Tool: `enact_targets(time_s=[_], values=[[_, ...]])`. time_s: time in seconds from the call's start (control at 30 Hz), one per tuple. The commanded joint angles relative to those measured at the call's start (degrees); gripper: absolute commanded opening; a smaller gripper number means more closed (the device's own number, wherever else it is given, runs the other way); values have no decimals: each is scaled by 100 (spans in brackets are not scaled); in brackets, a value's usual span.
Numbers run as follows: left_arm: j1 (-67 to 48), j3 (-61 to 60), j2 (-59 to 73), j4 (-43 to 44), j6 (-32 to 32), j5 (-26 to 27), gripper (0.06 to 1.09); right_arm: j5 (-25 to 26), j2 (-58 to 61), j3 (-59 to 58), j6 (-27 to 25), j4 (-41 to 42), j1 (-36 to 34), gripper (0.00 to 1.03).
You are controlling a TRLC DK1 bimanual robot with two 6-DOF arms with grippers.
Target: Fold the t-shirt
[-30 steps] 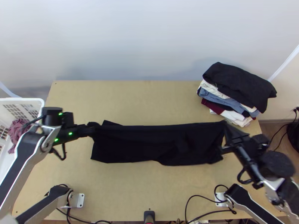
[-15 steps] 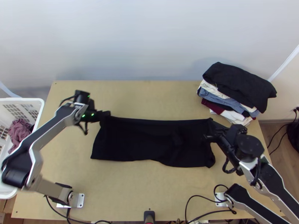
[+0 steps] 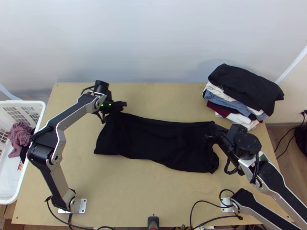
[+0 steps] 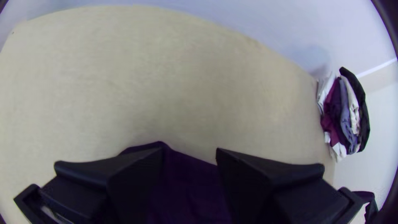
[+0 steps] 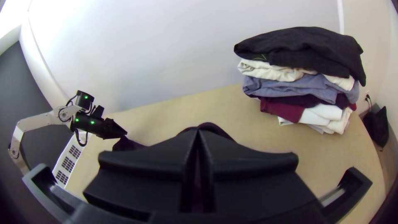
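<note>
The right gripper (image 5: 198, 132) has its jaws pressed together on the t-shirt (image 3: 153, 142), at the far edge by its right end, presumably to anchor that end while the other is dealt with. The left gripper (image 4: 190, 155) has its jaws parted, with cloth from the far left corner lying between them; this suits either letting the corner go or taking it afresh, and the pictures do not settle which.

Between the two pairs of jaws the shirt runs as a long dark band, probably narrowed so that a fold across its length can follow. It lies askew, its left end set farther from the arms' bases, and its near edge wavers, so some straightening may be wanted first. A loose left corner could crumple if the right jaws pulled now.

Beyond the right jaws, at the table's (image 3: 134, 191) far right, a stack of folded clothes (image 3: 245, 90) stands clear of the work, likely where this shirt will end up. Outward from the left jaws, past the table's side, a white basket (image 3: 25, 102) holds crumpled clothing (image 3: 19, 138), apparently waiting its turn.
</note>
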Motion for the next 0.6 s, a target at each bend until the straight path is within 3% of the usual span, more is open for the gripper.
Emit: enact_targets(time_s=[0.0,0.07,0.23,0.37,0.47,0.57], values=[[63,320,-305,-310,-9,22,85,-21,40,54,97,141,-46,3],[204,346,-507,-424,-88,83,85,-21,66,63,105,167,-46,3],[784,355,-718,-1021,-369,918,85,-21,154,98,105,237,-46,3],[1180,241,-770,-1452,-395,1261,83,-21,242,195,123,255,-55,3],[1452,-76,-814,-1391,-536,1375,61,-82,426,415,466,35,-222,3],[1619,-339,-814,-1197,-756,1490,50,-302,637,643,624,-228,-424,3]])
